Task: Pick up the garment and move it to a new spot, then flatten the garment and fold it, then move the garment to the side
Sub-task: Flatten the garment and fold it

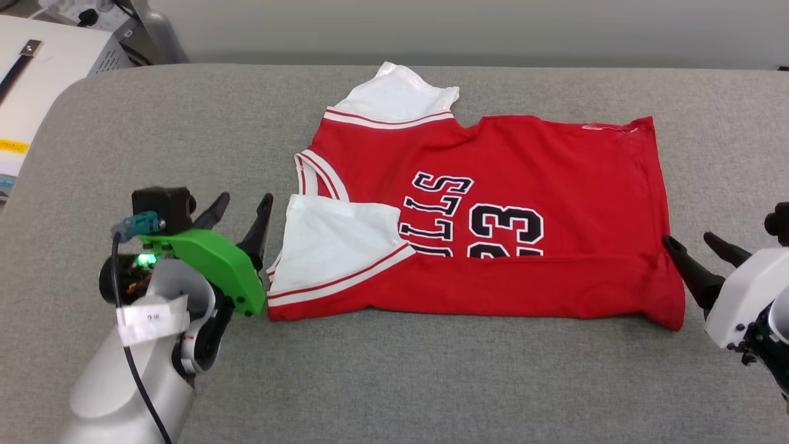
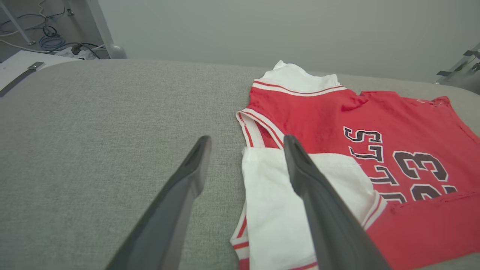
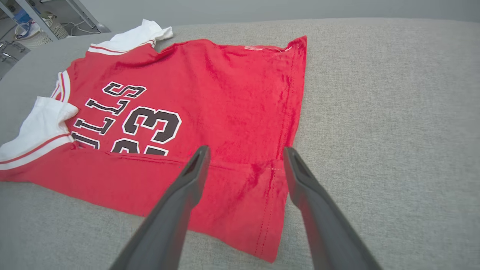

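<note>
Right, down at the lower left of the head view, the left hand (image 1: pixel 246 197) has its two dark fingers spread wide with nothing between them, just beside the garment's (image 1: pixel 524 166) left edge. Over at the lower right, the right hand (image 1: pixel 688 238) is spread just as wide and is empty too, its fingertips right by the red hem corner. Between them the garment lies flat in the middle of the grey bench (image 1: pixel 154 123), neck toward frame left. Its near edge is folded up over the front, cutting off the bottom of the black lettering and the 23. The near white sleeve is tucked in over the chest. Further back, the other white sleeve pokes out past the red body toward the top of the frame. Beyond the bench, white equipment (image 1: pixel 55 55) sits at the upper left.
</note>
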